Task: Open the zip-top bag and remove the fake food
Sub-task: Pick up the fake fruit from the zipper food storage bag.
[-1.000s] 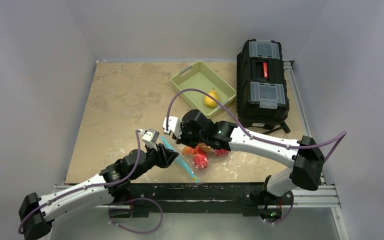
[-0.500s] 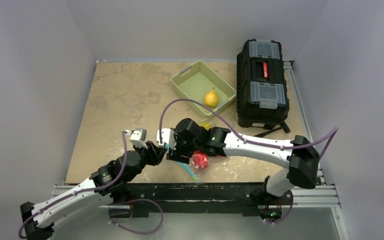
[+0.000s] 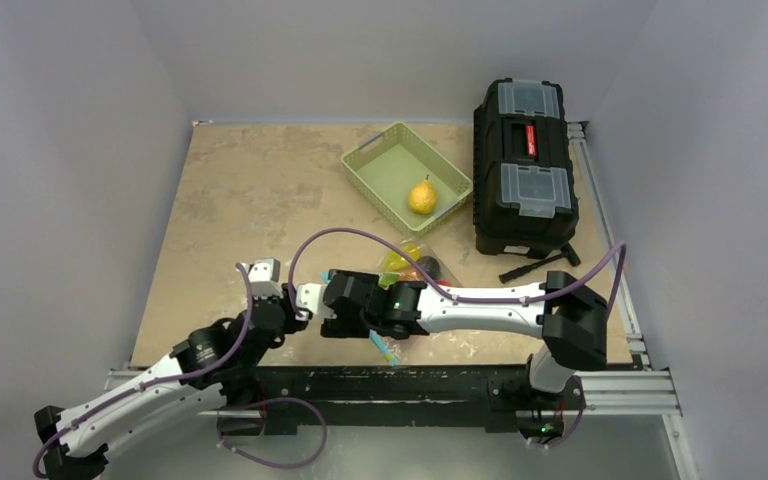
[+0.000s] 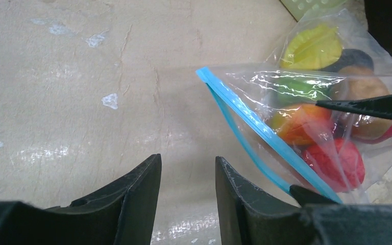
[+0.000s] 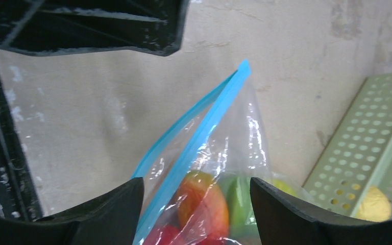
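Clear bag (image 4: 306, 87) of food (image 4: 306, 122) lies on bench (image 4: 81, 76); left pincer (image 4: 188, 161) narrow, empty; right pincer (image 5: 196, 184) wide, zip strip (image 5: 204, 132) between its fingers.

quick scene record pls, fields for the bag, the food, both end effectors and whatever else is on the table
zip-top bag: lies on the table near the arms; teal zip strip looks partly parted
fake food: several coloured pieces inside the bag
left end effector: open, nothing between its fingers, beside the zip strip
right end effector: open, fingers either side of the bag's zip edge
green basket: far side, holds a yellow pear
toolbox: black, lid shut, right of the basket
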Robot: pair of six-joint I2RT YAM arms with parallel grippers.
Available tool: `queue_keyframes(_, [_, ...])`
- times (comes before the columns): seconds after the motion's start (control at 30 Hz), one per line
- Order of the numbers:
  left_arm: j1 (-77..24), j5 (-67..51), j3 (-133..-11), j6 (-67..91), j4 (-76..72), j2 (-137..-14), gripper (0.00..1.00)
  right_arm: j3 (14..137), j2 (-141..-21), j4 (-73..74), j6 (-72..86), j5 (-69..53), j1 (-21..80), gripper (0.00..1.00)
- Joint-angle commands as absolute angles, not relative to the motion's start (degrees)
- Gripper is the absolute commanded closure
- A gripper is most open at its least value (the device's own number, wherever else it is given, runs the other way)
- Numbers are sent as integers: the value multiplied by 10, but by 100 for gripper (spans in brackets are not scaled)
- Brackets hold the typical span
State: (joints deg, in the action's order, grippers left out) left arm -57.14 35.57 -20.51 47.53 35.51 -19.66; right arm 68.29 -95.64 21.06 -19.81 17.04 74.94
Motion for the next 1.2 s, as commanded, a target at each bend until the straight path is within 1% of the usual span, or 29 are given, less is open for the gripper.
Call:
queue_keyframes(0.0, [-573, 373, -233, 482, 361, -199, 57, 687, -953, 172, -226, 268, 754, 27])
queue_keyframes(0.2, [-573, 361, -223, 473, 353, -179, 57, 685, -953, 178, -234, 273, 756, 36])
queue_keyframes(0.4, [-573, 360, -218, 474, 356, -161, 56, 690, -982, 189, -232, 272, 789, 36])
queue_keyframes(0.47, [-573, 360, -219, 475, 359, -160, 57, 691, -994, 187, -237, 291, 797, 38])
queue_keyframes(0.5, [-573, 360, -219, 475, 360, -160, 56, 692, -996, 187, -237, 297, 798, 41])
queue_keyframes(0.53, [-573, 359, -219, 475, 361, -160, 57, 692, -997, 187, -239, 300, 797, 46])
queue_keyframes(0.7, [-573, 354, -214, 476, 357, -156, 57, 684, -987, 174, -253, 322, 797, 80])
queue_keyframes(0.8, [-573, 345, -210, 467, 347, -154, 57, 683, -980, 171, -256, 326, 798, 93])
queue_keyframes(0.9, [-573, 320, -206, 449, 327, -150, 57, 685, -971, 173, -251, 307, 788, 100])
queue_keyframes(1.03, [-573, 260, -183, 411, 249, -137, 53, 698, -947, 205, -207, 190, 730, 100])
queue_keyframes(1.17, [-573, 187, -147, 378, 153, -136, 45, 690, -898, 208, -177, 51, 666, 100])
